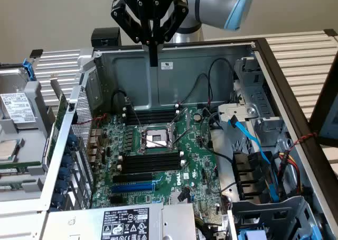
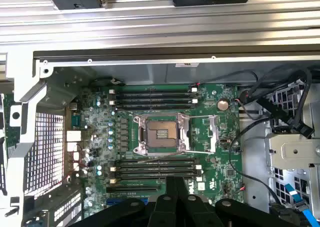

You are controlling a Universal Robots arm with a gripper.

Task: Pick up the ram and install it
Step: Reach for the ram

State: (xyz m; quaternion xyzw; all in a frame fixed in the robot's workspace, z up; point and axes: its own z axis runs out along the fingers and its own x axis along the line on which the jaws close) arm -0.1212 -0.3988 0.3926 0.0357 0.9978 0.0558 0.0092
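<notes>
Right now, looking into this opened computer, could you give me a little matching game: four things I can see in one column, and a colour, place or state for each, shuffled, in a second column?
Things
1. gripper
2. processor socket
3. flat cable
4. memory slots

Descriptions
A. light blue, on the exterior view's right
B. long and black, with white end clips
C. silvery frame in the middle of the green motherboard
D. shut, hanging above the open case

Pairs: 1-D, 2-C, 3-A, 4-B
</notes>
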